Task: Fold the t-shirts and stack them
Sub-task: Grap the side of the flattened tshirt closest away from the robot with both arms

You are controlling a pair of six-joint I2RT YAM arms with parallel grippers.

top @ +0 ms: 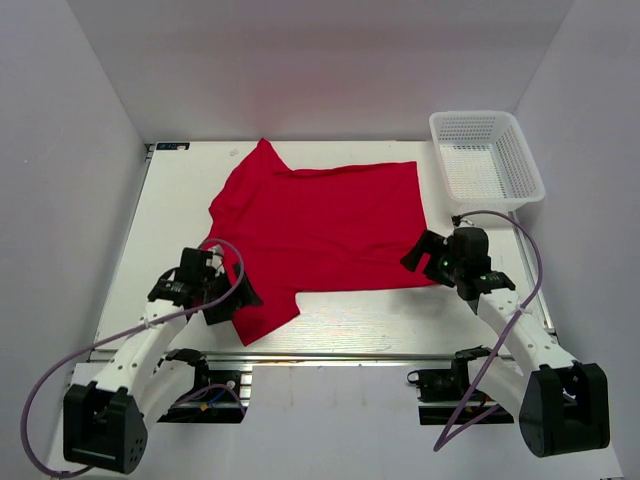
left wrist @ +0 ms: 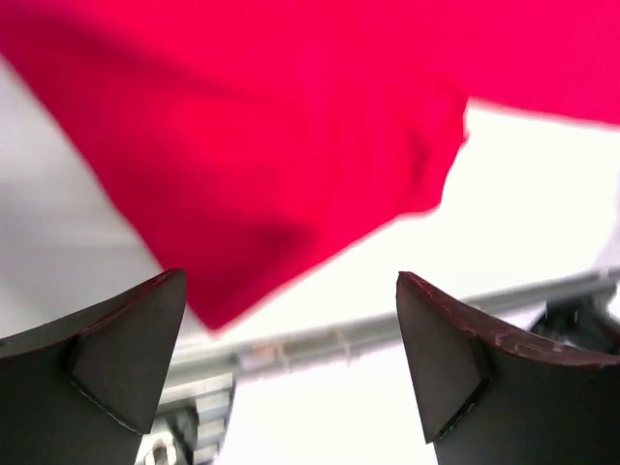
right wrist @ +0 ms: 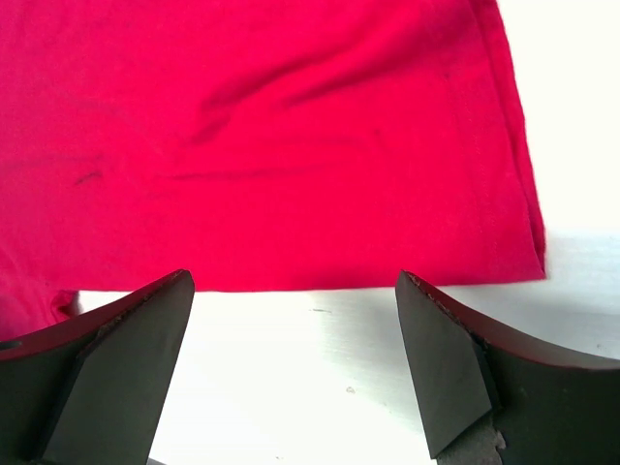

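The plain red t-shirt [top: 320, 230] lies spread flat on the white table, one sleeve pointing to the back left and one to the near left. My left gripper [top: 232, 296] is open and empty beside the near-left sleeve [left wrist: 281, 184], which fills the upper part of the left wrist view. My right gripper [top: 418, 252] is open and empty at the shirt's near-right hem corner. In the right wrist view the side edge [right wrist: 320, 283] lies just beyond my fingertips [right wrist: 436, 358], with bare table between them.
A white plastic mesh basket [top: 487, 157] stands at the back right of the table. The table's near metal rail [top: 330, 355] runs between the arm bases. Grey walls enclose the back and both sides.
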